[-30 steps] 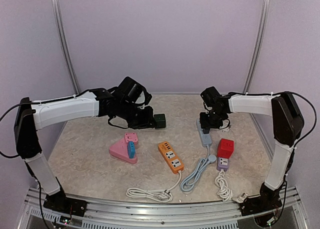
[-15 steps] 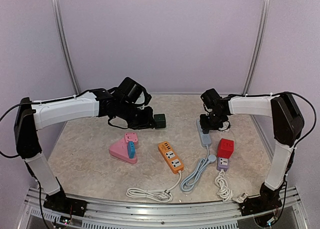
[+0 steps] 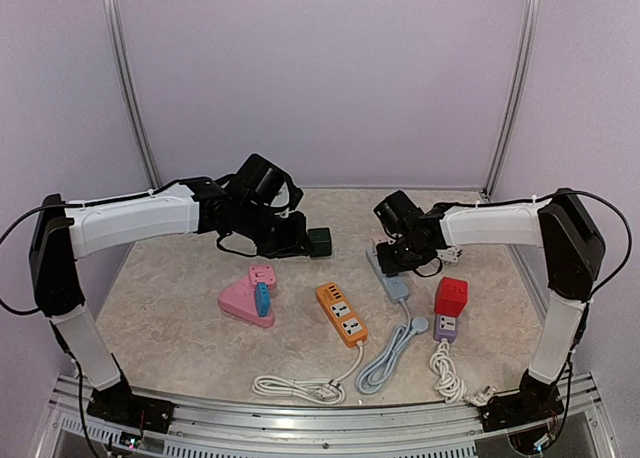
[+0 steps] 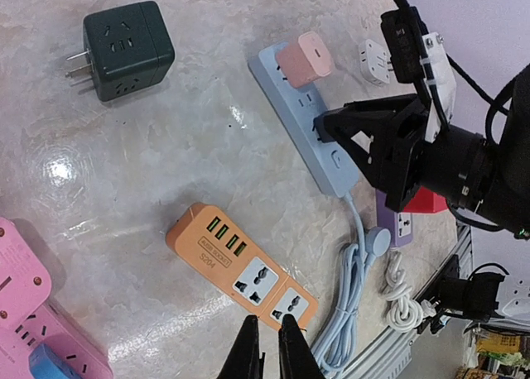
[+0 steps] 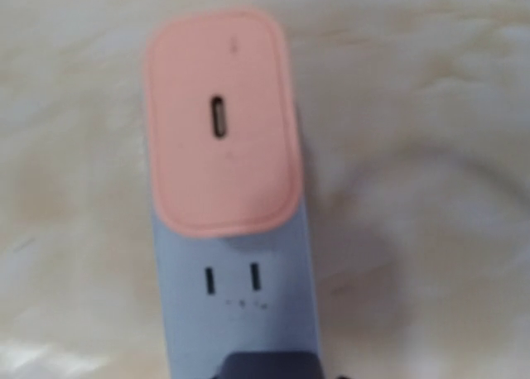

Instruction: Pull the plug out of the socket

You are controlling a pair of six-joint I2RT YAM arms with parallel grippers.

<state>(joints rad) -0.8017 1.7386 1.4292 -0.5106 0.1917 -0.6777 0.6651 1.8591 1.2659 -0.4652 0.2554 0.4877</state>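
Blue-grey power strip (image 4: pixel 296 106) has the right gripper (image 4: pixel 335 147) clamped across its middle, seemingly shifting it. The left gripper (image 4: pixel 267 346) hangs well to the strip's left, pinched closed on nothing. The pink plug (image 4: pixel 304 58) sits in the strip's far-end socket. Dragging the strip leftward looks to be the step in hand; next, the free gripper must open, grasp the plug and pull straight out.

Even, diffuse overhead light was recorded; shadows are soft and short. A glare patch was noted on the tabletop (image 4: pixel 58 168) in the left wrist view. In the right wrist view the pink plug (image 5: pixel 219 118) and blue power strip (image 5: pixel 236 296) are blurred. The top view is sharp but bowed at its edges.
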